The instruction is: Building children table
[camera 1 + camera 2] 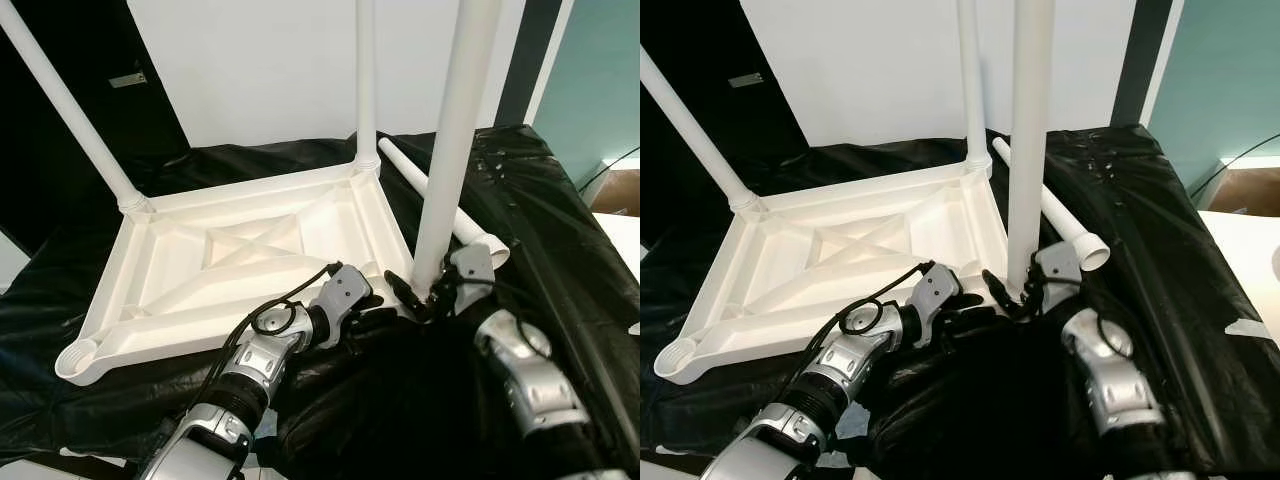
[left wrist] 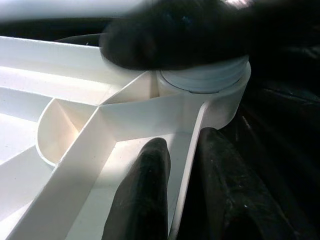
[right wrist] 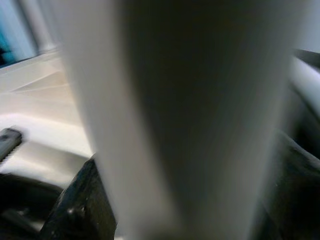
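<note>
A white plastic children's tabletop (image 1: 240, 265) lies upside down on a black sheet (image 1: 540, 210) spread over the work surface, its ribbed underside facing up, as a humanoid robot fits the third of four legs. Two legs already stand in the far corner sockets, one at the far left (image 1: 70, 105) and one at the far right (image 1: 366, 80). The right gripper (image 1: 425, 292) is clenched around the base of a third leg (image 1: 455, 140), held upright at the near right corner socket (image 2: 210, 92), where the left wrist camera shows a threaded collar sitting partly in the socket. The left gripper (image 1: 365, 318) braces the tabletop beside that corner, its fingers (image 2: 145, 200) straddling the rim wall, one inside and one outside, pinching it. A fourth leg (image 1: 440, 205) lies loose on the sheet just behind the working corner, and the near left corner socket (image 1: 80, 352) is empty. By the look of it, the step in hand is seating this leg; the next move likely calls for keeping it upright and turning or pressing it fully home while the left gripper holds the tabletop steady, before the loose leg is taken to the last socket.
</note>
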Controlling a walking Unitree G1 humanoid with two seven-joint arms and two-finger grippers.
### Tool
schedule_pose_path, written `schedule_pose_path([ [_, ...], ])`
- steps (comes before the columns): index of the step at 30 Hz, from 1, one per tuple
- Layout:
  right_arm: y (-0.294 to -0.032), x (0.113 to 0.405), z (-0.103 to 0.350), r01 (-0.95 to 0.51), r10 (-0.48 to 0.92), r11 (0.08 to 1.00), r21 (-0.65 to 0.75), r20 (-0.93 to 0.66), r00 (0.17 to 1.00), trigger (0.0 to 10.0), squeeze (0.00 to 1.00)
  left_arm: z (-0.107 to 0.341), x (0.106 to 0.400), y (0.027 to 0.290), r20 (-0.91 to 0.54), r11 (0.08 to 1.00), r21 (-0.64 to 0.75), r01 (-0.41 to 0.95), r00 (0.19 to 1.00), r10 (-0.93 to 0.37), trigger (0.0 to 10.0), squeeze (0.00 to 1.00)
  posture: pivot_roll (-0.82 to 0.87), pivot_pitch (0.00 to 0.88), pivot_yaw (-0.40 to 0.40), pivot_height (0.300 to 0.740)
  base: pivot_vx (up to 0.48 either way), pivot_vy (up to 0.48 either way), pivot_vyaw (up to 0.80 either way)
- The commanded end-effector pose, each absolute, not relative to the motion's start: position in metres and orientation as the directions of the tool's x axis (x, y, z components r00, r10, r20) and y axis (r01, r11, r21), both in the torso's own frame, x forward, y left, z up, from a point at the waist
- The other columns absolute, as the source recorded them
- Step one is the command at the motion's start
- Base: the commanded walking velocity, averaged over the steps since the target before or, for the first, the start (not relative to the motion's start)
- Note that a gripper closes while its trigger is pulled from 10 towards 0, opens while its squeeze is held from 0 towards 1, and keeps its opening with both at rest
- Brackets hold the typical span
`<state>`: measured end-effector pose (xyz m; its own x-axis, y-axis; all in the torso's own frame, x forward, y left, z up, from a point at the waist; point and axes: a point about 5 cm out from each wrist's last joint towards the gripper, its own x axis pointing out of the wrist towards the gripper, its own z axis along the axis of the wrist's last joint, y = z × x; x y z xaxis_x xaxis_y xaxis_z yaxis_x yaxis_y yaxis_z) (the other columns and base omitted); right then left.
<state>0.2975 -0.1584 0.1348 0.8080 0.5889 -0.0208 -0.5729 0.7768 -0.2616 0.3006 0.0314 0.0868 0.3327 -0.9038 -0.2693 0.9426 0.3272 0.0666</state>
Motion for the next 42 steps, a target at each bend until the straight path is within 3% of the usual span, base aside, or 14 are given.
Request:
schedule_pose_path([
  [1,-0.159,0.298,0.133,-0.667,0.676,0.691,-0.279,-0.076,0.733,10.0,0.0,0.054,0.283,0.038,-0.39,0.29,-0.04,0.956,0.252,-0.886,10.0,0.0,-0.09,0.0,0.091,0.74,0.0,0.0,0.0],
  [6,-0.17,0.298,0.137,-0.753,0.756,0.563,-0.341,-0.155,0.636,10.0,0.0,0.053,0.283,0.038,-0.39,0.293,-0.042,0.955,0.254,-0.885,10.0,0.0,-0.08,0.0,0.088,0.74,0.0,0.0,0.0],
  [7,-0.175,0.299,0.139,-0.769,0.768,0.543,-0.336,-0.172,0.617,4.7,0.0,0.054,0.283,0.039,-0.389,0.294,-0.042,0.955,0.255,-0.885,10.0,0.0,-0.07,0.0,0.091,0.74,0.0,0.0,0.0],
  [10,-0.179,0.3,0.141,-0.782,0.776,0.531,-0.327,-0.183,0.604,4.7,0.0,0.054,0.283,0.039,-0.388,0.294,-0.043,0.955,0.256,-0.886,10.0,0.0,-0.07,0.0,0.091,0.74,0.0,0.0,0.0],
  [11,-0.183,0.3,0.142,-0.794,0.782,0.511,-0.33,-0.204,0.588,0.0,0.0,0.054,0.283,0.04,-0.391,0.295,-0.041,0.954,0.257,-0.884,10.0,0.0,-0.07,0.0,0.091,0.74,0.0,0.0,0.0],
  [20,-0.201,0.305,0.145,-0.847,0.807,0.417,-0.33,-0.293,0.512,0.0,0.0,0.053,0.283,0.042,-0.396,0.292,-0.042,0.956,0.252,-0.883,10.0,0.0,-0.07,0.0,0.101,0.74,0.0,0.0,0.0],
  [28,-0.208,0.296,0.139,-0.869,0.819,0.427,-0.25,-0.3,0.489,0.0,0.0,0.051,0.281,0.043,-0.404,0.284,-0.045,0.958,0.243,-0.882,10.0,0.0,-0.08,0.0,0.11,0.74,0.0,0.0,0.0],
  [29,-0.199,0.298,0.14,-0.821,0.804,0.521,-0.234,-0.188,0.564,0.0,0.0,0.051,0.281,0.043,-0.404,0.284,-0.045,0.958,0.242,-0.882,10.0,0.0,-0.08,0.0,0.107,0.74,0.0,0.0,0.0],
  [30,-0.199,0.298,0.14,-0.821,0.804,0.521,-0.234,-0.188,0.564,0.0,0.0,0.051,0.281,0.043,-0.404,0.284,-0.045,0.958,0.242,-0.882,10.0,0.0,-0.08,0.0,0.107,0.74,0.0,0.0,0.0],
  [31,-0.195,0.299,0.142,-0.784,0.781,0.581,-0.221,-0.121,0.613,0.0,0.0,0.051,0.281,0.042,-0.404,0.283,-0.044,0.958,0.242,-0.882,10.0,0.0,-0.08,0.0,0.105,0.74,0.0,0.0,0.0],
  [32,-0.185,0.298,0.144,-0.583,0.605,0.787,-0.203,0.066,0.794,0.0,0.0,0.052,0.281,0.042,-0.4,0.286,-0.044,0.957,0.246,-0.883,10.0,0.0,-0.08,0.0,0.105,0.74,0.0,0.0,0.0],
  [33,-0.185,0.298,0.144,-0.583,0.605,0.787,-0.203,0.066,0.794,0.0,0.0,0.052,0.281,0.042,-0.4,0.286,-0.044,0.957,0.246,-0.883,10.0,0.0,-0.08,0.0,0.105,0.74,0.0,0.0,0.0],
  [37,-0.18,0.284,0.132,-0.374,0.392,0.917,-0.139,0.135,0.91,0.0,0.0,0.052,0.282,0.043,-0.402,0.292,-0.042,0.955,0.252,-0.881,10.0,0.0,-0.07,0.0,0.094,0.74,0.0,0.0,0.0],
  [42,-0.179,0.276,0.126,-0.24,0.257,0.963,-0.124,0.143,0.956,0.0,0.0,0.05,0.281,0.046,-0.406,0.297,-0.044,0.954,0.254,-0.878,10.0,0.0,-0.07,0.0,0.095,0.74,0.0,0.0,0.0],
])
